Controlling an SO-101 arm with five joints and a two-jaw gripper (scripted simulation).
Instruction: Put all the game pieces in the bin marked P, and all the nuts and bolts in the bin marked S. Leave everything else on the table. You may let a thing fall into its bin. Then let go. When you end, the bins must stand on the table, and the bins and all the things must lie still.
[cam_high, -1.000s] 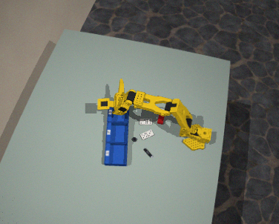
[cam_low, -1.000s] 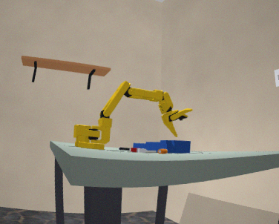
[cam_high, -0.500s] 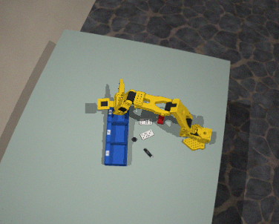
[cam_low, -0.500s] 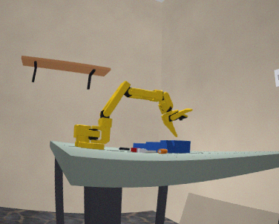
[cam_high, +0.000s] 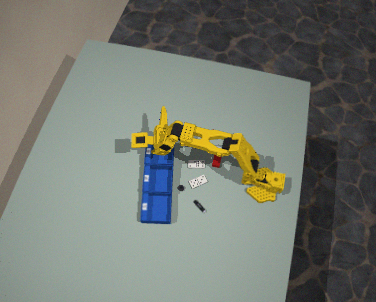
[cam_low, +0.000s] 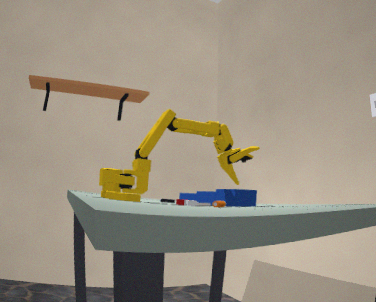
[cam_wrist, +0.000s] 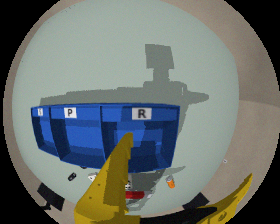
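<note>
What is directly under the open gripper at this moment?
The open gripper hangs above the far end of the blue bin row. Its body covers that end compartment in the top view, so what lies inside cannot be seen.

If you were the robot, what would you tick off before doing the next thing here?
1. Gripper empty and open: ok, jaws spread wide with nothing between them.
2. Blue bin row standing on the table: ok, it sits flat.
3. Bin P located: ok, the wrist view shows the P label beside the R label; the S label cannot tell.
4. Game pieces waiting: not ok, two dominoes lie on the table beside the bins.
5. Hardware waiting: not ok, a small black nut and a dark bolt lie outside the bins.
6. Red block left alone: ok, it rests under the arm.
</note>
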